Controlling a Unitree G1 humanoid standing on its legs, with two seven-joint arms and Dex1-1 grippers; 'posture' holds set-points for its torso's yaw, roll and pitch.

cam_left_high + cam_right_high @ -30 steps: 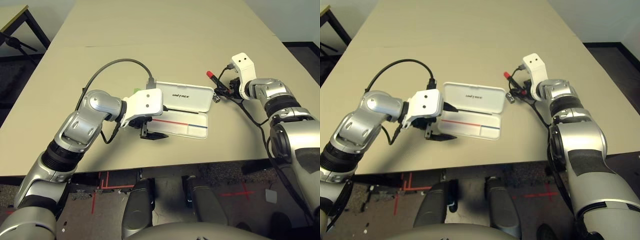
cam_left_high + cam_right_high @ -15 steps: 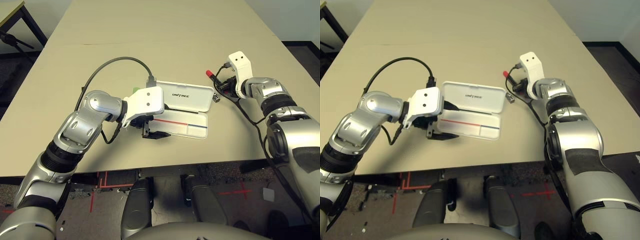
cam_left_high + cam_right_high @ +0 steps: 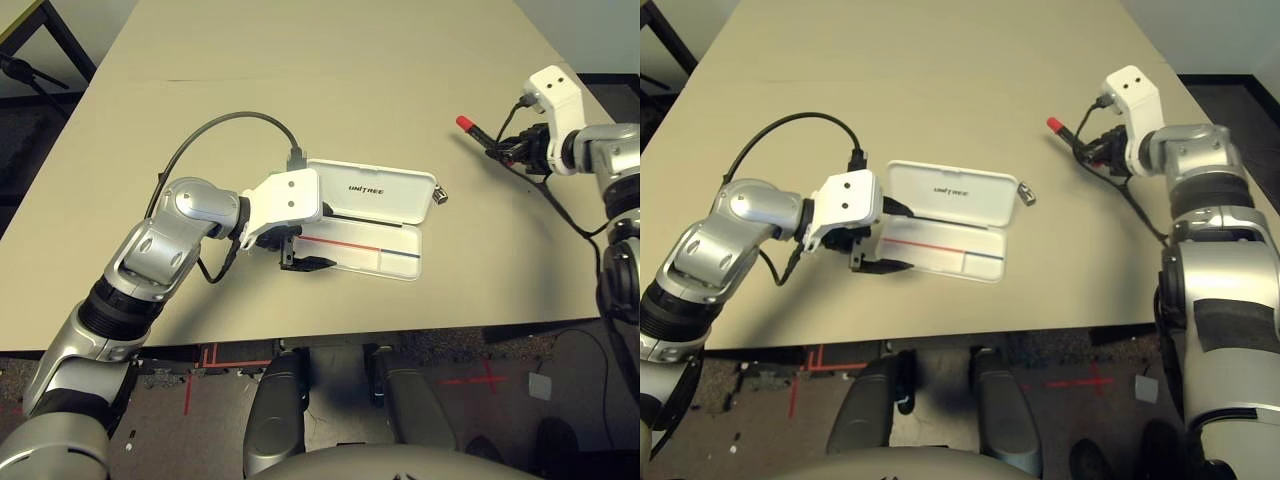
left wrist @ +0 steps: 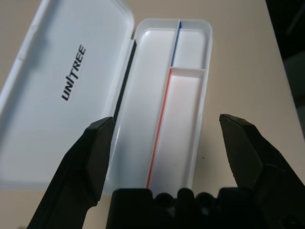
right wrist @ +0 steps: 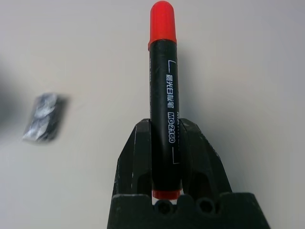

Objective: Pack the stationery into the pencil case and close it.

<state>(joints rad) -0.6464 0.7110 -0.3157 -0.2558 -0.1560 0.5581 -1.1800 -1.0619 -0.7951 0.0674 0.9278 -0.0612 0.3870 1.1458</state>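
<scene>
Big tan table under everything. White pencil case lying open and flat, lid with dark letters on the far side, tray on the near side. Just in front of the left pincer, its 2 black fingers spread wide at the case's end, holding nothing. Thin red and blue edging along the tray's divider, between those fingers and past them. Well off to the right, right pincer shut tight on the marker, black body, red cap pointing away from the wrist. Tiny silver-and-black piece on the table just beside the lid's right end, between the 2 pincers.
</scene>
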